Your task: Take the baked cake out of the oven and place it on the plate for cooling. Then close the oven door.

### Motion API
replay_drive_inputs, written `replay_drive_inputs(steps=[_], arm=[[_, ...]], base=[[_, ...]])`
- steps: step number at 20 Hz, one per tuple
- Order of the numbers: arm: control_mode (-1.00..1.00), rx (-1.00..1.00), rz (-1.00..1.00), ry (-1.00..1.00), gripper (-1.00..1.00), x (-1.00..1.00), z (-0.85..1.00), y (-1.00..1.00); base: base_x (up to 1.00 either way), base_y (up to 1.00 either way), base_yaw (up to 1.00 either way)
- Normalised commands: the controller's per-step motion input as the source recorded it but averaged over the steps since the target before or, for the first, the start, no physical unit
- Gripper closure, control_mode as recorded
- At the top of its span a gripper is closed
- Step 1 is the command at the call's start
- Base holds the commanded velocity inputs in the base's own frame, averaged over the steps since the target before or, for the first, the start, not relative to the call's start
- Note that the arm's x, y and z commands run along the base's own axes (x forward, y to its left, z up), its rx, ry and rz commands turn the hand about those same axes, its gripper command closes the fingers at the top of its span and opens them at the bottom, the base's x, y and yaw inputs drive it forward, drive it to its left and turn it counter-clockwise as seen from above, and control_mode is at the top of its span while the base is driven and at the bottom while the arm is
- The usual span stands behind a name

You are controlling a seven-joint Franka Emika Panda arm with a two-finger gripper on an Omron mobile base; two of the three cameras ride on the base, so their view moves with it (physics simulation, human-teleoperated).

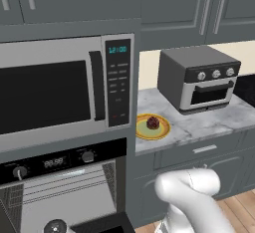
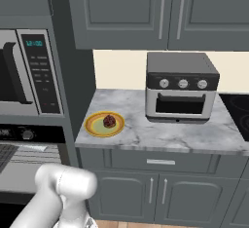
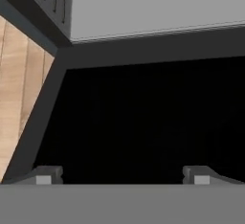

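Glossy white rounded arm (image 1: 191, 197), dark fingertips (image 3: 45, 175)

On the microwave's keypad panel (image 1: 118, 81) I can read a cyan clock display (image 1: 117, 50) showing 12:00, and the same digits show in the right base view. The oven's black control panel (image 1: 60, 163) carries a small digital display (image 1: 53, 163), but I can't make out its figures.

a rendered home kitchen: grey cabinets (image 2: 170, 12), marble counter (image 2: 160, 134), microwave (image 1: 64, 92), wall oven (image 1: 60, 182), toaster oven (image 2: 181, 86).
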Motion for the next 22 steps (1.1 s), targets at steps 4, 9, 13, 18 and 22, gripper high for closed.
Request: replay_drive_inputs(steps=[4, 9, 13, 18, 22], arm=[[-1.00, -0.02, -0.01, 0.00, -1.00, -0.80, 0.01, -0.36], [-1.00, 0.00, -0.12, 0.09, -1.00, -0.66, 0.14, -0.28], [-1.00, 0.00, -0.09, 0.08, -1.00, -0.69, 0.15, -0.31], [-1.00, 0.00, -0.02, 0.02, -1.00, -0.75, 0.10, -0.28], [-1.00, 0.00, 0.00, 0.00, -1.00, -0.74, 0.10, -0.23]], base=[[0.00, 0.00, 0.00], [0.00, 0.00, 0.00], [0.00, 0.00, 0.00], [0.00, 0.00, 0.00], [0.00, 0.00, 0.00]])
